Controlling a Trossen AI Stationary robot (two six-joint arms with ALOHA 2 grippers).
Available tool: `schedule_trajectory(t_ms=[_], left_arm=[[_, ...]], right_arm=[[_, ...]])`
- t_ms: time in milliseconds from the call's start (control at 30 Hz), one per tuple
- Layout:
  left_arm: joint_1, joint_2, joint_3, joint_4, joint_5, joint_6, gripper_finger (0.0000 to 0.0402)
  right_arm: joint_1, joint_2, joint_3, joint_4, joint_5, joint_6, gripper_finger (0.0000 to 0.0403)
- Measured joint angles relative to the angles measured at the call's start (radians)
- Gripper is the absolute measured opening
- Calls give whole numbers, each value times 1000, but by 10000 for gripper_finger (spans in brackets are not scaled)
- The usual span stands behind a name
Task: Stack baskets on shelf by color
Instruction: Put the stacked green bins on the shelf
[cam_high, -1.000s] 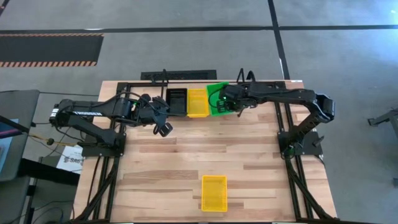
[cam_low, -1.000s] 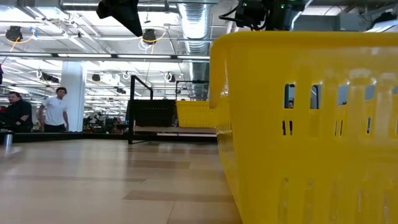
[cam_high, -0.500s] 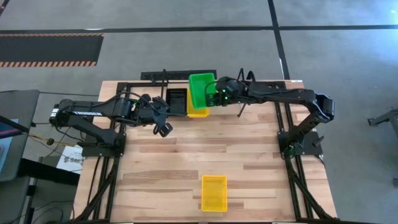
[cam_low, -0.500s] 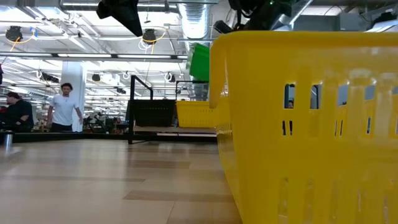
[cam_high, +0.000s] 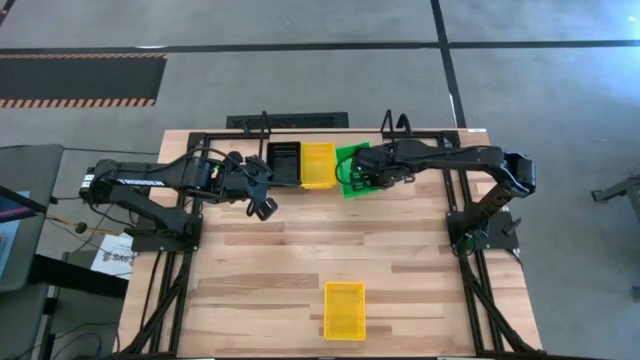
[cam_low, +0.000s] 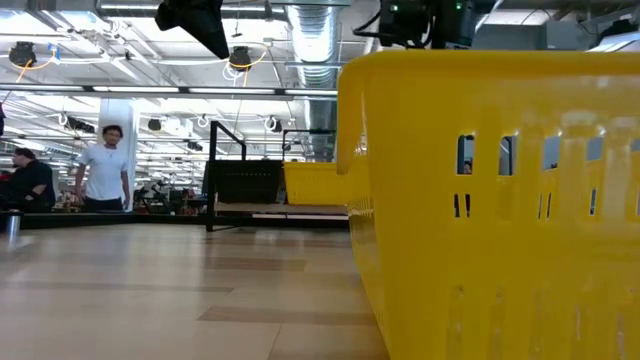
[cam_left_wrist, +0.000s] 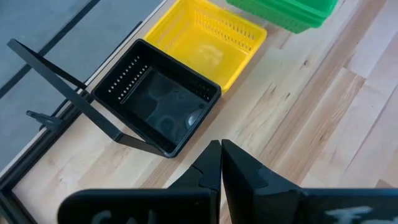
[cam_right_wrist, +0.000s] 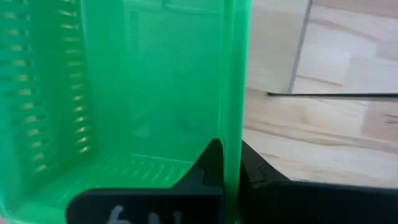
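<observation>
1. Right gripper (cam_right_wrist: 229, 163): fingers pinched on the side wall of a green basket (cam_right_wrist: 124, 93), one finger inside and one outside the rim. In the high view this gripper (cam_high: 362, 170) sits over the green basket (cam_high: 347, 160).
2. Green basket: lies skewed at the end of the row on the shelf (cam_high: 420, 135), just beside the yellow stack; whether it rests on the board or hangs just above it cannot be told.
3. Yellow basket stack (cam_high: 318, 164): stands on the shelf between the green basket and the black stack, touching the black one. The left wrist view shows its perforated walls (cam_left_wrist: 208, 46).
4. Black basket stack (cam_high: 284, 163): stands on the shelf on the side of the yellow stack away from the green basket; one of the shelf's black rods (cam_left_wrist: 74, 99) runs along it.
5. Left gripper (cam_left_wrist: 221, 163): fingers pressed together and holding nothing. It hovers over the wooden tabletop (cam_high: 270, 260), just off the black stack on the side away from the shelf's back rail (cam_high: 262, 207).
6. Lone yellow basket (cam_high: 344, 309): sits on the tabletop well apart from the shelf, near the table's opposite edge. In the low view it fills the foreground (cam_low: 490, 200).
7. Background, low view: one person stands and another sits in the room beyond the table.
</observation>
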Motion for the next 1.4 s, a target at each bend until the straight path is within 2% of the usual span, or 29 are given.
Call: schedule_trajectory(t_ms=[267,633,767,1033,1400], left_arm=[[0,0,0,0,0,-2,0],[0,0,0,0,0,0,0],[0,0,0,0,0,0,0],[0,0,0,0,17,2,0],[0,0,0,0,19,1,0]], right_arm=[[41,-1,-32,19,93,77,12],[118,-3,-198,41,86,241,11],[113,-3,-200,78,88,234,11],[44,-4,-200,250,56,122,11],[-64,-4,-200,259,53,54,11]])
